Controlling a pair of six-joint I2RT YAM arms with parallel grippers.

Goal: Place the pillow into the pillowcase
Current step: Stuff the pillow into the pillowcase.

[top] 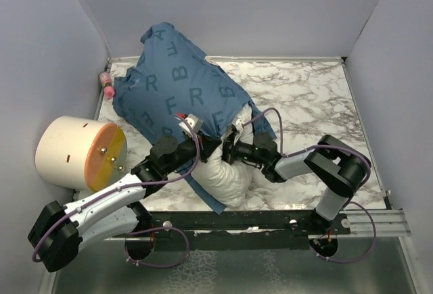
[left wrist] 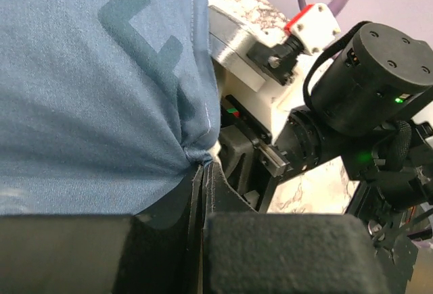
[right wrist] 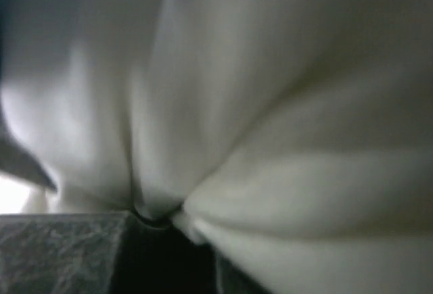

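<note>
Soft, even light fills the overhead view, sharp across the blue letter-printed fabric pillowcase, with faint shadow beside it. The left wrist view is bright and crisp on it; the right wrist view is dim and blurs the plump white fabric pillow.

Marble-print table: blue pillowcase over white pillow; pink object far-left corner; cream cylinder left edge.

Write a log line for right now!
stage: pillow mostly inside pillowcase, near end out | left fingers: shut on pillowcase edge | right fingers: shut on pillow
</note>
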